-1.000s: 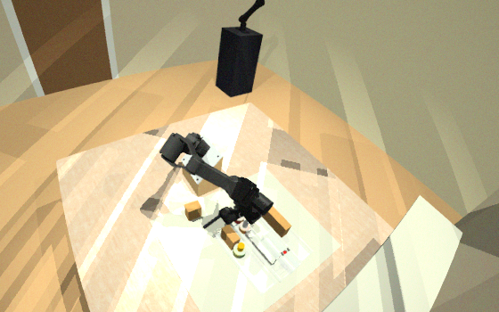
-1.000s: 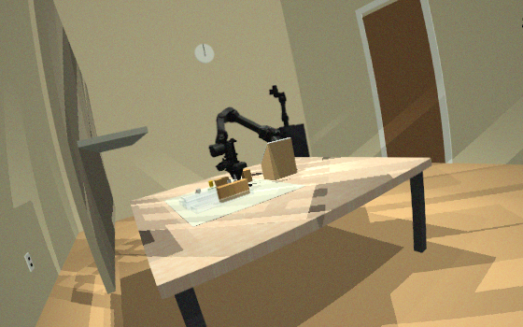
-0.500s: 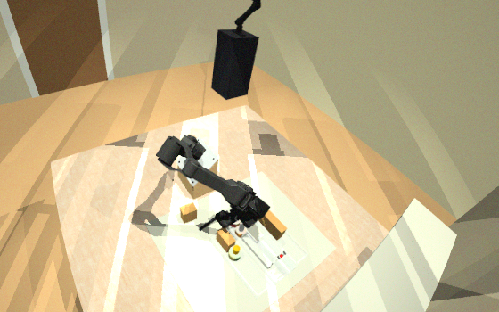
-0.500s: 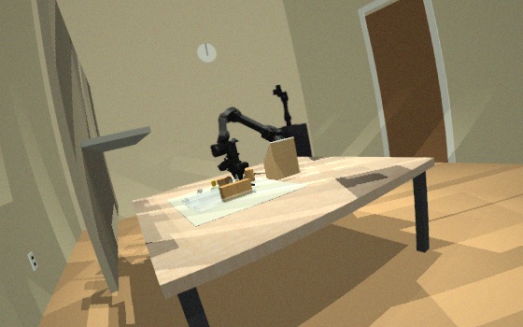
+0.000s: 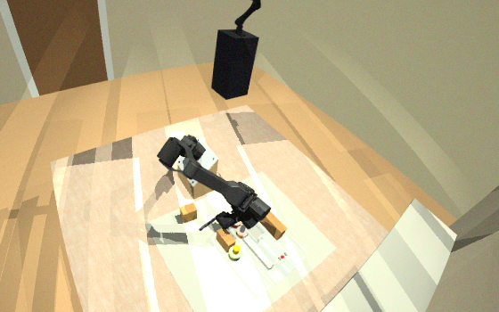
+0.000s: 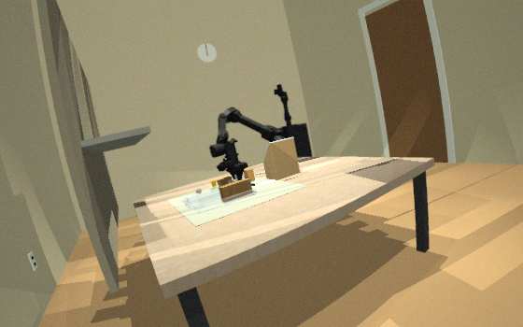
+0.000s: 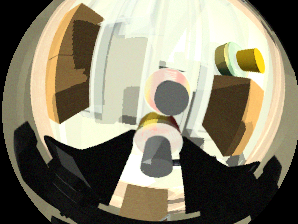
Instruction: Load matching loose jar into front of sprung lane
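My gripper is shut on a grey-capped jar with a pale pink body and a yellow and red part. That jar looks upright; its foot is hidden. The jar in the lane, also grey-capped and pinkish, stands just beyond it in the wrist view, in line with it. Whether the two touch is unclear. The pale, see-through lane rack runs away from the gripper. The pusher plate and front stop cannot be made out. A yellow-capped jar with a green band stands outside the lane.
One wooden block stands beside the rack near the yellow-capped jar. A longer block stands on the other side. A small block stands nearer the arm's base. Red marks show at the rack's far end.
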Controlling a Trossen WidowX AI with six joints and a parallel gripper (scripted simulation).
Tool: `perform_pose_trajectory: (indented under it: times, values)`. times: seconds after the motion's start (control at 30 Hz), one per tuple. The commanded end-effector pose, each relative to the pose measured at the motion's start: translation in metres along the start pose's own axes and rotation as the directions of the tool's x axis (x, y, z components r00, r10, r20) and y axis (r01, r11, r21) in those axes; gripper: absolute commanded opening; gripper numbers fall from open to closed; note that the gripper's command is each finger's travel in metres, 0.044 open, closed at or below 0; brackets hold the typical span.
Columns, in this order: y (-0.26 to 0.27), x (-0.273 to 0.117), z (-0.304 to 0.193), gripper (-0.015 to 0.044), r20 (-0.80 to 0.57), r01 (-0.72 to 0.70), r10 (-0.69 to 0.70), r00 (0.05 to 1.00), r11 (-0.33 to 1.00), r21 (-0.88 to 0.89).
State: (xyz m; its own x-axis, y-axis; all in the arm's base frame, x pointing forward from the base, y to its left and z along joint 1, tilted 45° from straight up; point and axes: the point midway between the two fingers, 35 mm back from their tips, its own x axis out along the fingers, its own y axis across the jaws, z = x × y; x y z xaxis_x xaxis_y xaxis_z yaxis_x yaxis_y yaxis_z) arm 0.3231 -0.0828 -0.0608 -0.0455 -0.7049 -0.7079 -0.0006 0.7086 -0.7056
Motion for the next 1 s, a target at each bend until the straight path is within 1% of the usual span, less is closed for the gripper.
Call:
perform_pose_trajectory:
  times: [0.0,0.97]
  values:
    - [-0.002,-0.003,0.011,0.0000,0.022,0.002,-0.002,1.000,1.000,0.014]
    - [-0.003,-0.006,0.021,0.0000,0.022,0.002,-0.002,1.000,1.000,0.015]
